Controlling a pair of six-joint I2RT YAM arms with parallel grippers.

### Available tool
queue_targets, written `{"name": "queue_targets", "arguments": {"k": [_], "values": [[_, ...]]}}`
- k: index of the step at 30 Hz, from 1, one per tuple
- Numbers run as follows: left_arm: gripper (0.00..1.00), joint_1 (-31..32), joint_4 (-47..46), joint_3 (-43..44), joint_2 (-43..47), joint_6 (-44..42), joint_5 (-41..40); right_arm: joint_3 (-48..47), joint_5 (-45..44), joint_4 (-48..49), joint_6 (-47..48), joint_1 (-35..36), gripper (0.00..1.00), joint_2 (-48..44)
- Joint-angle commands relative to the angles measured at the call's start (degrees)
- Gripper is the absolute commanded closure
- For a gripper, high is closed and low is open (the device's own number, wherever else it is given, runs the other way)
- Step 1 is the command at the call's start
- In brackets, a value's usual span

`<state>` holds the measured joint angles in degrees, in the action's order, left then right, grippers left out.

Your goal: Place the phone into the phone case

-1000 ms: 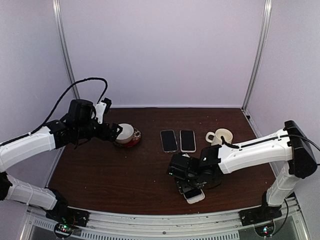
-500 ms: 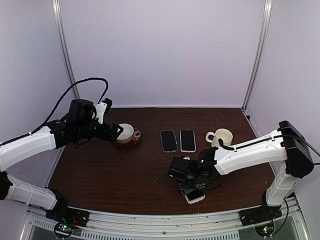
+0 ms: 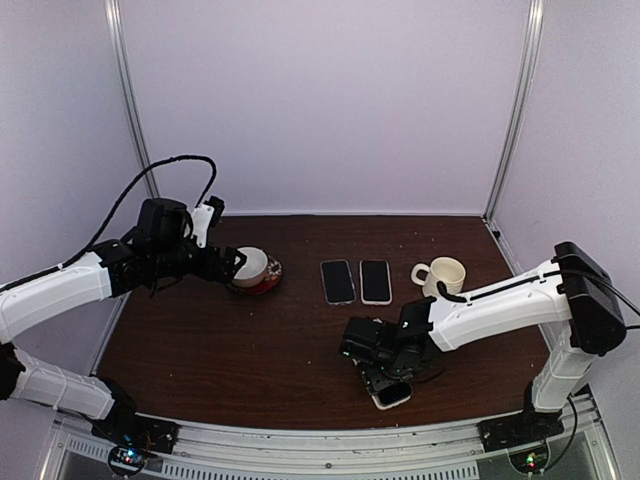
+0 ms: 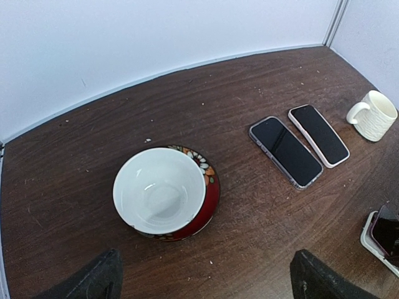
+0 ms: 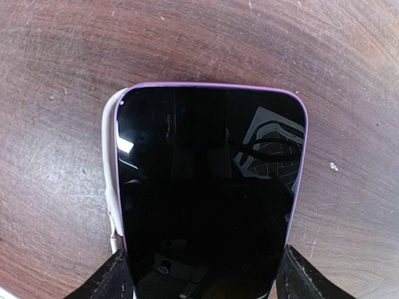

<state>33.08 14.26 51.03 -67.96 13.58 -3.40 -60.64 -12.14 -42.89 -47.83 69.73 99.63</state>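
Near the near edge of the table point(image 3: 250, 350), right of its middle, the right gripper point(image 5: 206, 280) points down and grips the phone point(image 5: 209, 187) across its width, one of its fingers point(image 5: 112, 283) on each long side. The phone, with a black screen and a purple rim, lies face up over the white phone case point(image 5: 110, 205). It sits a little off to one side, so the case's rim shows along one long edge. Whether it is seated in the case I cannot tell.

Further back, towards the left edge, the left gripper point(image 4: 206, 283) hangs spread wide and holding nothing, just above a white bowl point(image 4: 160, 190) on a red flowered saucer point(image 4: 209, 193). At mid-table two more phones lie side by side, a dark-edged one point(image 3: 338, 281) and a white-edged one point(image 3: 375, 281). A cream mug point(image 3: 445, 272) stands upright to their right.
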Motion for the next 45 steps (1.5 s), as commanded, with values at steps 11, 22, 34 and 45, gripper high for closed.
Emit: {"name": "queue_targets", "arguments": {"k": [11, 22, 34, 45], "values": [[0.08, 0.59, -5.79, 4.57, -5.29, 2.61, 31.06, -4.13, -9.98, 9.31, 30.3, 0.04, 0.74, -13.27], [0.03, 6.93, -18.64, 6.6, -12.26, 16.95, 47.51, -5.79, -15.75, 25.21, 51.13, 0.15, 0.76, -14.59], [0.34, 11.43, -18.04, 7.64, -16.35, 14.3, 39.24, -4.71, -14.78, 34.17, 54.94, 0.45, 0.78, -14.49], [0.86, 16.14, -23.36, 5.39, -14.46, 11.1, 37.94, -6.28, -11.12, 34.37, 58.34, 0.52, 0.78, -14.15]]}}
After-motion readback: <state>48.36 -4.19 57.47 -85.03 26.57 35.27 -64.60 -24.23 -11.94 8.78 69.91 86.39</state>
